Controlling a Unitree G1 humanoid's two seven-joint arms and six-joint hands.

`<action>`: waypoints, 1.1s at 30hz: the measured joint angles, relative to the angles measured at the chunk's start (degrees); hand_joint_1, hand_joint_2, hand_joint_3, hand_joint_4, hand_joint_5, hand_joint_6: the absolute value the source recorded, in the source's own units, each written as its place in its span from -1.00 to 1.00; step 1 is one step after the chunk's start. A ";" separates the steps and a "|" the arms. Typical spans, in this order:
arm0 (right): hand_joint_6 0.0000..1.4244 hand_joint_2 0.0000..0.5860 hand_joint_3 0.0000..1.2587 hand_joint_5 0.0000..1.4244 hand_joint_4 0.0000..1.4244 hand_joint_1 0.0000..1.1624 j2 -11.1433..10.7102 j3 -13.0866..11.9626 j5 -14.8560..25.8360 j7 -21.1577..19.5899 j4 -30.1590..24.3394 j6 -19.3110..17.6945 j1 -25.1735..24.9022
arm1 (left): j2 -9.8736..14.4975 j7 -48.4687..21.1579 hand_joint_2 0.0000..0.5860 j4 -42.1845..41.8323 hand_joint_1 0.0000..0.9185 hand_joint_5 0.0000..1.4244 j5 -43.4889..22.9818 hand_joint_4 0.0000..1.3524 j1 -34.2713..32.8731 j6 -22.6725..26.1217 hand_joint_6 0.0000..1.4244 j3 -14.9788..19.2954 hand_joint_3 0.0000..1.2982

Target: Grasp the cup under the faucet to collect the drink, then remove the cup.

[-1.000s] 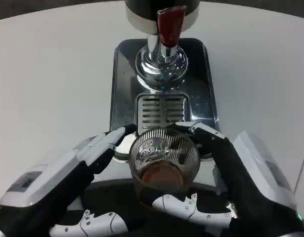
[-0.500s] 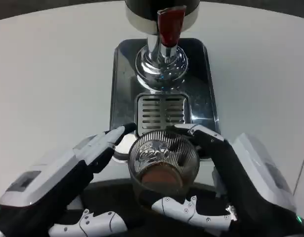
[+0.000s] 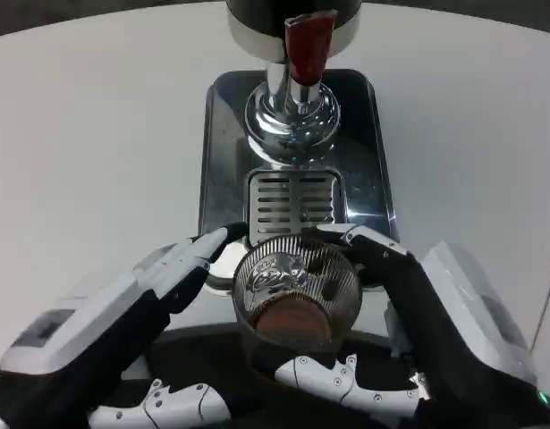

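A ribbed clear glass cup with brown drink in its bottom is held in the air, nearer than the steel drip tray, in front of the slotted grate. My right hand grips the cup: fingers wrap its far right rim and the thumb lies across its near side. My left hand is beside the cup on its left, fingertips close to the rim; whether they touch is unclear. The chrome faucet with its red lever stands farther back, above the tray.
The dispenser's dark body rises at the top edge. White tabletop spreads to both sides of the tray. A dark band along the bottom edge lies under my hands.
The right hand's fingers have not closed any further around the cup's far rim. The cup and left hand have barely shifted.
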 measured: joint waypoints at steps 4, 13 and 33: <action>1.00 -0.21 0.45 0.98 0.71 0.73 0.01 -0.01 -0.19 0.01 0.00 0.00 0.13 | 0.01 0.00 -0.73 0.21 -1.00 -1.00 -0.17 -1.00 -0.16 -0.03 -1.00 -0.04 -1.00; 1.00 -0.22 0.45 0.98 0.71 0.72 0.02 -0.21 -0.35 0.01 -0.01 0.00 0.24 | 0.06 -0.01 -0.73 1.25 -1.00 -1.00 -0.99 -1.00 -1.48 -0.06 -1.00 -0.37 -1.00; 1.00 -0.22 0.45 0.98 0.71 0.72 1.07 -1.06 -1.51 0.88 -1.39 0.00 0.77 | 0.40 -0.01 -0.73 3.91 -1.00 -1.00 -1.10 -1.00 -4.29 -0.78 -1.00 -2.69 -1.00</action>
